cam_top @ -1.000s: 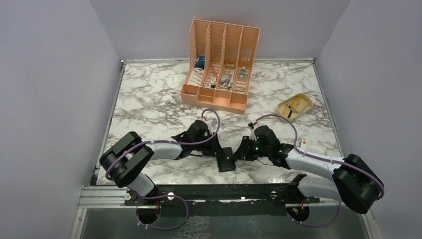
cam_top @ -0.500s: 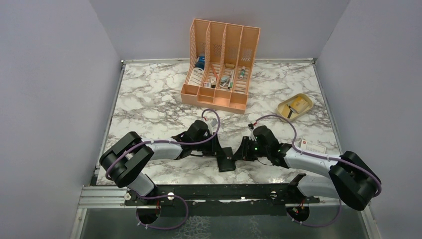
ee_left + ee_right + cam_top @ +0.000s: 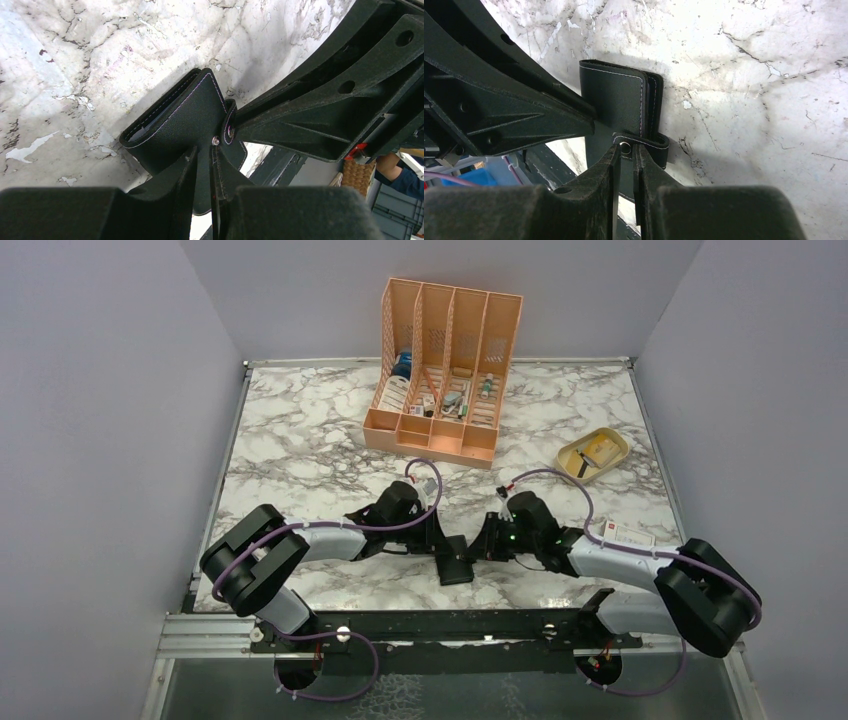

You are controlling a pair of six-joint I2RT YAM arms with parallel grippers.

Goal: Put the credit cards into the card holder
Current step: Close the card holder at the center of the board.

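Card holder point(image 3: 180, 117): black grained leather look, pale stitching, metal snap point(image 3: 625, 148). Counter point(image 3: 90, 45): smooth marble-pattern, slight sheen.

Soft, even overhead light fills the top view. The white grey-veined marble worktop point(image 3: 300, 430) is bright and its shadows are faint. In both wrist views the marble glares almost white, the black folding card holder point(image 3: 182, 117) throws a soft dark shadow, and the near black fingers point(image 3: 165, 200) are blurred.

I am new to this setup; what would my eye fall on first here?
The left pincer and the right pincer pinch one black card holder at the near centre. A tall orange organizer stands at the back; a whitish card lies near the right edge.
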